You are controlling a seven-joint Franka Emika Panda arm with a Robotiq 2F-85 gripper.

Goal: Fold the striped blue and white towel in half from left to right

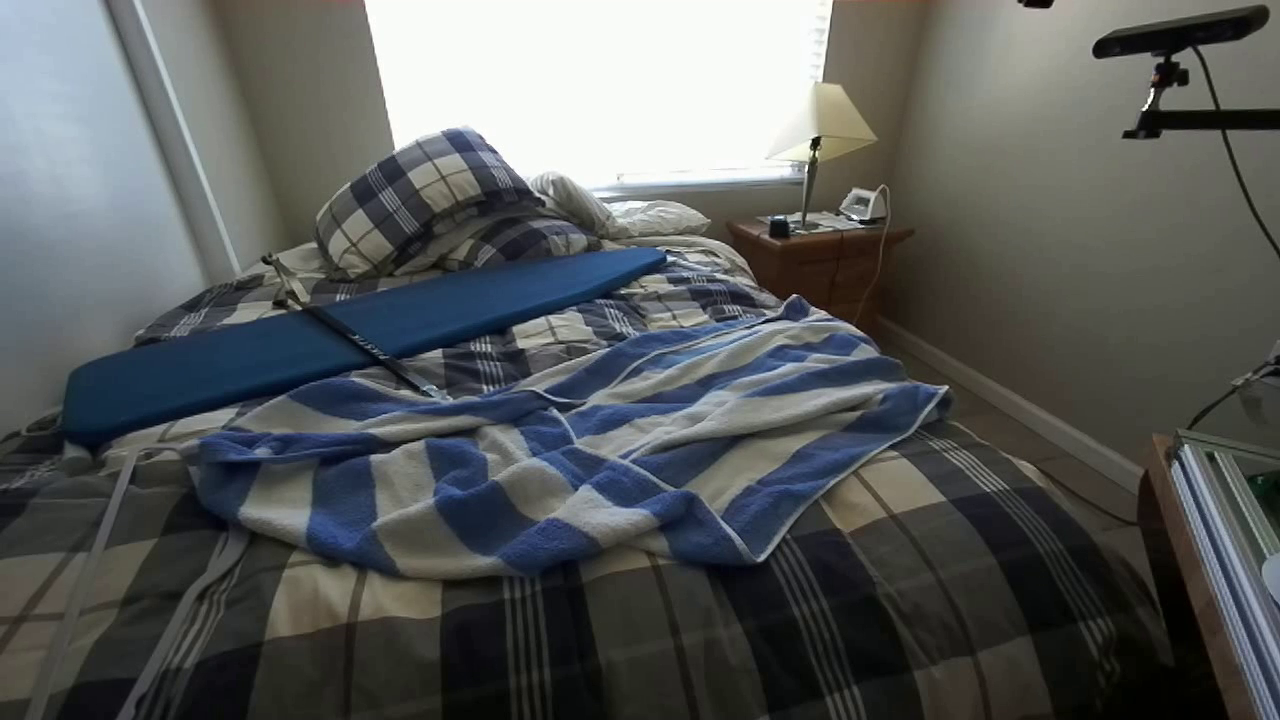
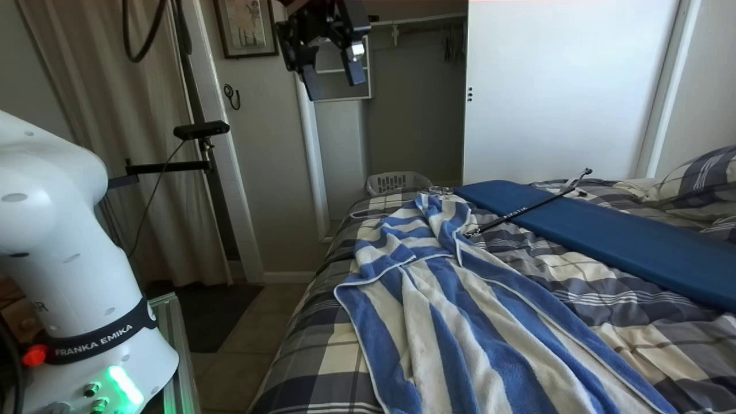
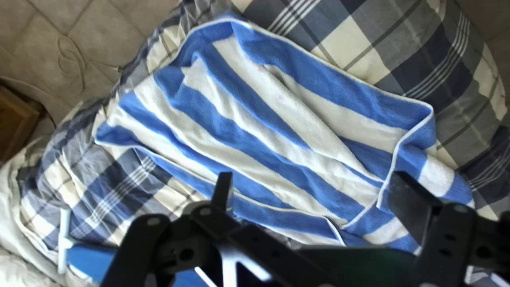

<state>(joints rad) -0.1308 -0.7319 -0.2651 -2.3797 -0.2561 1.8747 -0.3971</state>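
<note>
The striped blue and white towel (image 1: 480, 510) lies rumpled on the bed. In an exterior view (image 2: 460, 328) it runs toward the camera, its far end bunched. A white-hemmed part overlaps a section with stripes in another direction. In the wrist view the towel (image 3: 255, 131) spreads below the jaws, its lower right part hidden behind the gripper. My gripper (image 2: 334, 80) is open and empty, high above the bed and apart from the towel. Its fingers (image 3: 312, 183) stand wide apart in the wrist view, with nothing between them.
A long solid-blue board (image 1: 400, 310) lies behind the towel, with a thin black stick (image 2: 517, 213) across it, its end close to the towel. The plaid bedspread (image 1: 620, 640) covers the bed. Pillows (image 1: 430, 200), a nightstand (image 1: 800, 260) and a lamp (image 1: 825, 125) are at the back.
</note>
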